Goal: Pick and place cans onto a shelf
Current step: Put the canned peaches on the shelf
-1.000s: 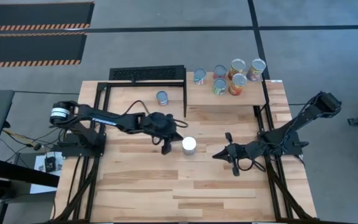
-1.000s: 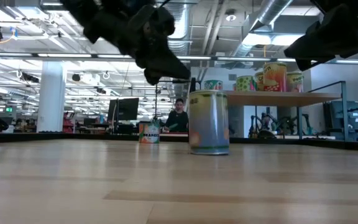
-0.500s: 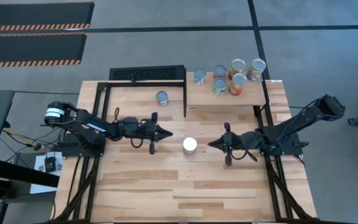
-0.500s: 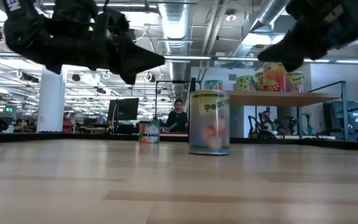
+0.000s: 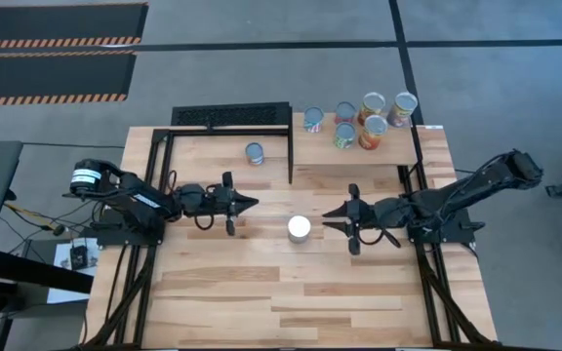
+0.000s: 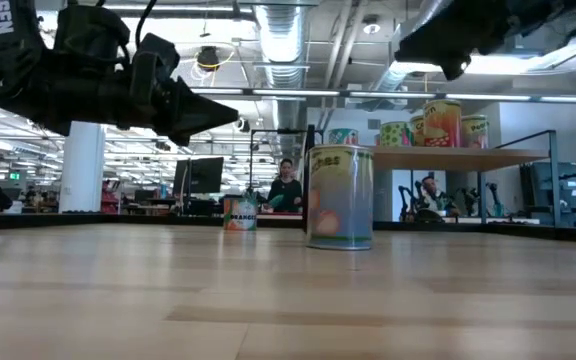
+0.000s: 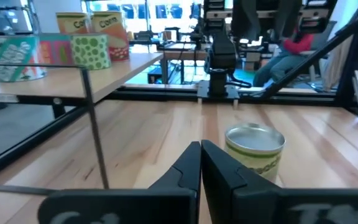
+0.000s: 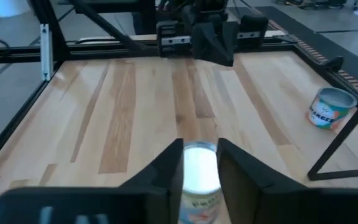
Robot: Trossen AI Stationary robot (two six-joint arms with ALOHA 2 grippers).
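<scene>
A can (image 5: 299, 228) with a silvery top and a green label (image 6: 340, 197) stands upright on the table's middle. My left gripper (image 5: 250, 202) hangs shut, left of it and above the table; its fingers (image 7: 199, 155) lie together and point toward the can (image 7: 255, 151). My right gripper (image 5: 326, 212) hovers open to the can's right, high above the table (image 6: 413, 45). In its wrist view the can's top (image 8: 199, 167) shows through the gap between the fingers. Several cans (image 5: 359, 122) stand on the wooden shelf (image 5: 354, 158).
Another can (image 5: 254, 153) stands on the table near the far edge, beside the shelf's black upright (image 5: 291, 156). A black rack (image 5: 230, 116) sits at the far left. Bare wood lies toward the near edge. People sit in the room behind (image 6: 286, 185).
My left gripper has drawn back from beside the can toward the table's left edge and levelled out. My right gripper has risen and moved toward the far edge and the can. The can stays standing; its label has turned about.
</scene>
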